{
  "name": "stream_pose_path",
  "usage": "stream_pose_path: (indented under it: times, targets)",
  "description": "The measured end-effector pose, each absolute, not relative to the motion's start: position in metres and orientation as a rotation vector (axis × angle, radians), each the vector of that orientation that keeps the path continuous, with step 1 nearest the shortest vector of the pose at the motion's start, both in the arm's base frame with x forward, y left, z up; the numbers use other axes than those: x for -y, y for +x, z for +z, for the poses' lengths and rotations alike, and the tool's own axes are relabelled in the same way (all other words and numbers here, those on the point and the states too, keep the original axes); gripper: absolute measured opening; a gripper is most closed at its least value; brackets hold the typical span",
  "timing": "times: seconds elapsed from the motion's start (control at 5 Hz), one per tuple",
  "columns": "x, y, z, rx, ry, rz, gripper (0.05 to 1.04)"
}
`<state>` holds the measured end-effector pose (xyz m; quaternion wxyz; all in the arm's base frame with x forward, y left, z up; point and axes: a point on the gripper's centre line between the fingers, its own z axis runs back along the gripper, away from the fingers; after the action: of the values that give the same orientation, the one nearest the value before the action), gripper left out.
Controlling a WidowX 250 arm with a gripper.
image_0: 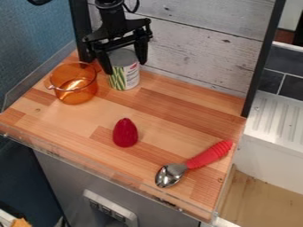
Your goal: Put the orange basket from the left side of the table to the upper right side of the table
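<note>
Orange basket (74, 84): stood on the table (65, 119), left side; I judged it light, stiff, slippery.
Rim (73, 90): seemed to me the best place for gentle hold.
Gripper (125, 66): hung wide, near the can (125, 78).

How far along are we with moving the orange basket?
None of the move looks done: the orange basket sits at the left side of the table. It is not in the gripper, whose fingers stand apart by the can. Left to do: grasp the basket, carry it to the upper right, and release it.
</note>
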<state>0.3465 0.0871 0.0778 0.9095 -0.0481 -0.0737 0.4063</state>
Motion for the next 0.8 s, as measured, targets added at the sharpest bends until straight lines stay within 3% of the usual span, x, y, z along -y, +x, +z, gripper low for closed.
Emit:
stream_pose_path:
  times: [0.2,0.4,0.6,0.8]
  targets:
    - [-0.085,0.343,0.066,0.109,-0.102,0.839,1.001]
    - [-0.102,0.333,0.072,0.096,-0.143,0.865,1.001]
    - [-0.121,0.320,0.093,0.156,-0.157,0.835,1.001]
    - [-0.156,0.300,0.101,0.204,-0.109,0.859,1.001]
